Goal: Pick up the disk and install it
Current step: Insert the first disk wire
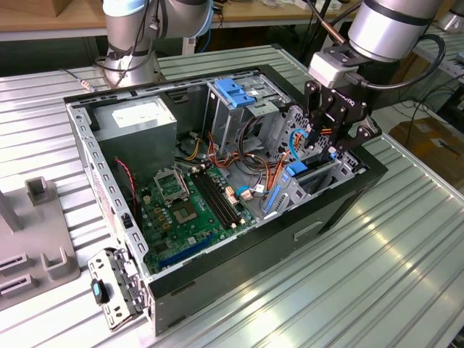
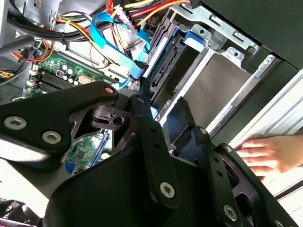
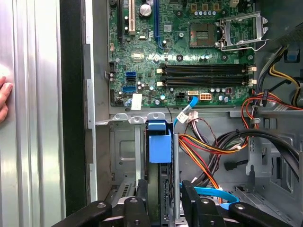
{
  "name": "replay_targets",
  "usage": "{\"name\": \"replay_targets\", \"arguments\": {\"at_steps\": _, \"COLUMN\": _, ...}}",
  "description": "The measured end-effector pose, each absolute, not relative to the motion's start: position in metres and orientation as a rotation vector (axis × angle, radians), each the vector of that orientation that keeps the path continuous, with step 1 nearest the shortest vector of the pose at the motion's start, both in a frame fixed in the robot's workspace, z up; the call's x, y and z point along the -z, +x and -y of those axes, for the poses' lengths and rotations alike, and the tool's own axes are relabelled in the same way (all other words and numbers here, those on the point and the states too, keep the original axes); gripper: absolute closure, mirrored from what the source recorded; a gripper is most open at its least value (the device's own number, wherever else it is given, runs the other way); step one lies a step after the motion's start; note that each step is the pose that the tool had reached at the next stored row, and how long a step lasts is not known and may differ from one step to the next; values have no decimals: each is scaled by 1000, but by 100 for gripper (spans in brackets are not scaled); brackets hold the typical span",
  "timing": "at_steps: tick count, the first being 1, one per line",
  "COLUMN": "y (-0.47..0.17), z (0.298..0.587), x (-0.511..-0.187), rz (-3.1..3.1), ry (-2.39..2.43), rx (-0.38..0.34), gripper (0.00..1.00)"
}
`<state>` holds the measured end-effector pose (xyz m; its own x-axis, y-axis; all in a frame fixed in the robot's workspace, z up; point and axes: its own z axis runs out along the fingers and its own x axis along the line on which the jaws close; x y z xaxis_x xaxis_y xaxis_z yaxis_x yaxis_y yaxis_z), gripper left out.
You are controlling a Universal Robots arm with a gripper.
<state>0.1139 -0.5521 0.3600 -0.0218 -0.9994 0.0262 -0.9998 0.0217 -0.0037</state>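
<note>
Down in the drive cage (image 1: 319,174) at the exterior view's right of the open case (image 1: 239,272), the disk (image 3: 158,144) stands on edge, partway into its bay, likely so its blue carrier rides the rails; the fingers (image 3: 141,201) pinch its near end from both faces. The arm (image 1: 391,29) reaches over the case wall, with the gripper (image 1: 330,145) pointing steeply down; a hand (image 2: 265,151) rests on the desk (image 1: 406,275) alongside.

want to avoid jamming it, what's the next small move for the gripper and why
Probably ease the disk slowly deeper into the metal bay: the gripper is right at it, it stands edge-on in the slot, with orange cables close beside and a hand beside the case.
</note>
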Motion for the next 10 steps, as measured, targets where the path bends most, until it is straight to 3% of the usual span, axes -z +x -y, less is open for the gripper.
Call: {"name": "replay_targets", "arguments": {"at_steps": 10, "y": 114, "z": 552, "x": -363, "rz": 2234, "ry": 2186, "rx": -33, "gripper": 58}}
